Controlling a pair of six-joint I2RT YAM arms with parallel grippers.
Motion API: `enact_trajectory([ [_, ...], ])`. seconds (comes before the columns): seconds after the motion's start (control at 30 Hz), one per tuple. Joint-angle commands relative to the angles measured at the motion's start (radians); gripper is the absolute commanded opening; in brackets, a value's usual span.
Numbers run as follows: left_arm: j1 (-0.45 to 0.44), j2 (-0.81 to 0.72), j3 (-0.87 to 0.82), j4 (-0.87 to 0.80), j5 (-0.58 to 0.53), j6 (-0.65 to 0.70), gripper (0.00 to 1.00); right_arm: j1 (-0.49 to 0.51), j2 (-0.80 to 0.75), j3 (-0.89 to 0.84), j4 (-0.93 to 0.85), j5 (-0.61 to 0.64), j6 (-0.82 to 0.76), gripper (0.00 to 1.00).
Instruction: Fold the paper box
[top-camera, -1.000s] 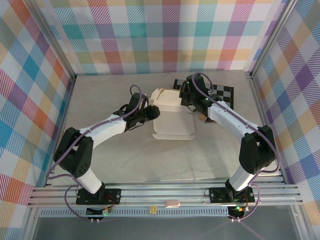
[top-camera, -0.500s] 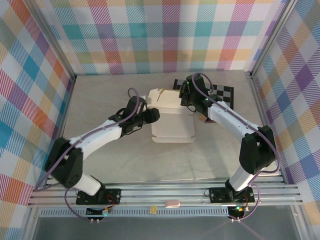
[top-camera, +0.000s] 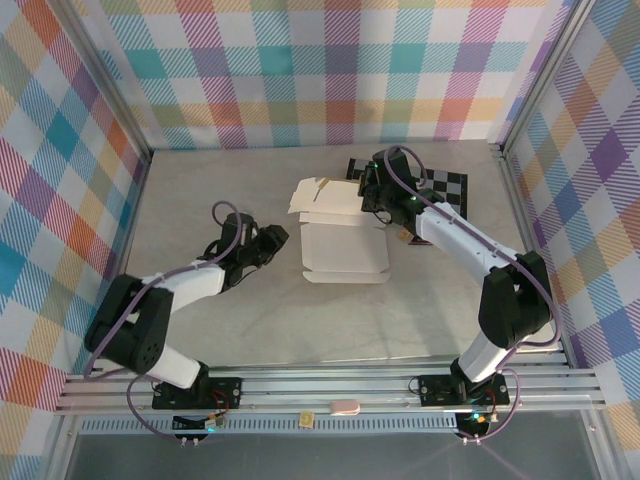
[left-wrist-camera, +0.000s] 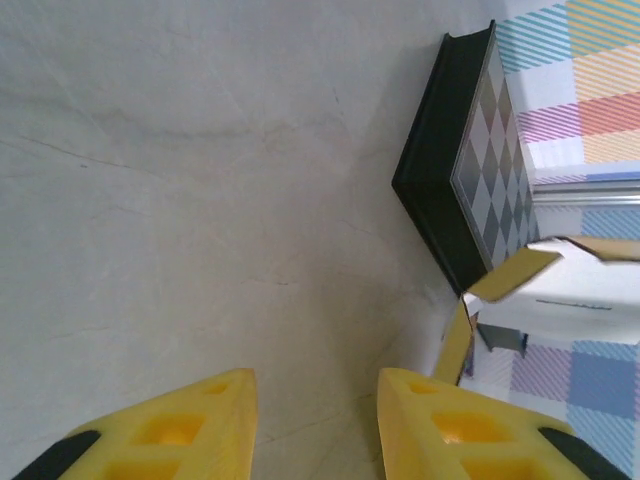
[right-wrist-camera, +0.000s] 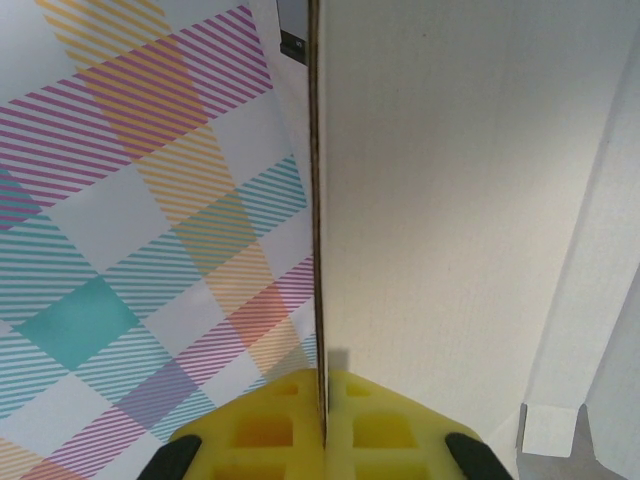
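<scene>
**A:** The right gripper (right-wrist-camera: 323, 405), what has it got?

**B:** It is clamped hard on a thin upright panel of the paper box (right-wrist-camera: 450, 200). The card's edge runs straight down between its yellow fingers (right-wrist-camera: 390, 425).

**A:** And the left gripper (top-camera: 270, 240)?

**B:** Its jaws stand apart with nothing between them. It hangs over bare table (top-camera: 190, 210), to the left of the box and not touching it. From its wrist camera the box's mustard-edged corner sits off to the right.

**A:** Where does the box lie overall?

**B:** It is held up above the table, a little right of centre. One broad panel extends toward the arms. The far part is where the right gripper holds it, close to the checkered board (top-camera: 445, 185). I can't tell from above whether the raised flap touches the board.

**A:** What room is there around it?

**B:** The table is open to the left of the box and on its near side. The right arm (top-camera: 470, 250) runs along its right side, and the board stands behind it.

**A:** And the surroundings?

**B:** The tabletop is pale and faintly marbled. Plaid walls (top-camera: 300, 70) close three sides, and metal rails (top-camera: 330, 385) cross the near edge.
</scene>
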Motion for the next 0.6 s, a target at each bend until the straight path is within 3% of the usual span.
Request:
enact_trajectory([
  [0.0, 0.003, 0.066, 0.022, 0.224, 0.035, -0.099, 0.37, 0.002, -0.024, 0.008, -0.027, -0.008, 0.043, 0.00],
  [0.1, 0.002, 0.107, 0.028, 0.307, 0.034, -0.131, 0.39, 0.002, -0.024, 0.004, -0.028, -0.010, 0.043, 0.00],
  [0.57, -0.036, 0.188, 0.057, 0.399, 0.053, -0.168, 0.42, 0.002, -0.013, 0.014, -0.010, -0.015, 0.051, 0.00],
])
